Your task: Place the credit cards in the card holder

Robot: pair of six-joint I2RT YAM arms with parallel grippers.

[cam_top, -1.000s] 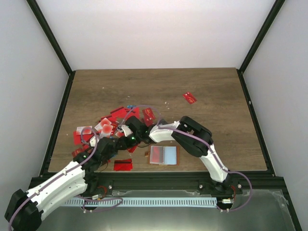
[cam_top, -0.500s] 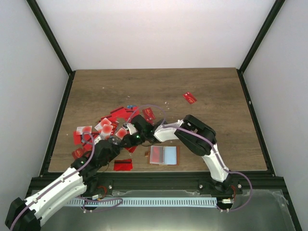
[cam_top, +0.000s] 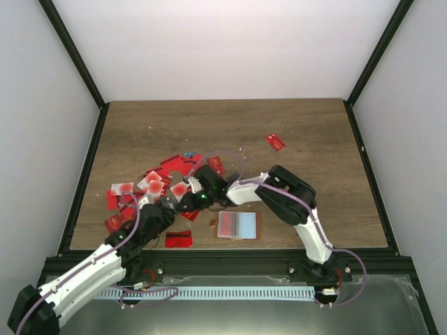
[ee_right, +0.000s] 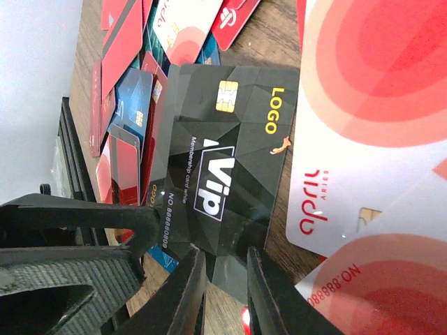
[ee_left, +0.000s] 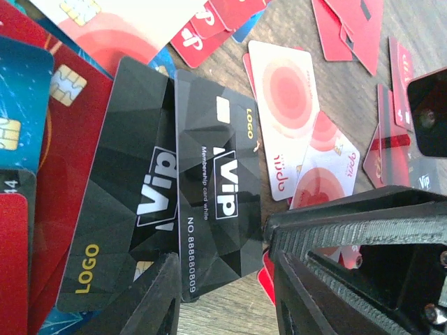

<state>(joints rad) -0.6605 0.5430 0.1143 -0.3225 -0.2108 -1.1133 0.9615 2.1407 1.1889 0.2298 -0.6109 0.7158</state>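
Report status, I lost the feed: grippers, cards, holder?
Left gripper open, astride black VIP card. Right gripper narrow at same card, grip unclear. Card holder lies open, apart. Second black card underneath.

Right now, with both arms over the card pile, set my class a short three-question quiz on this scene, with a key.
1. True or false: the card holder lies open on the table, its pink and blue panels facing up.
2. In the right wrist view, what shows in the gap at the tips of the right gripper? A) a red card B) a black VIP card C) a blue card
3. How many black VIP cards lie side by side in the left wrist view?

Key: 1 true; 2 B; 3 two.
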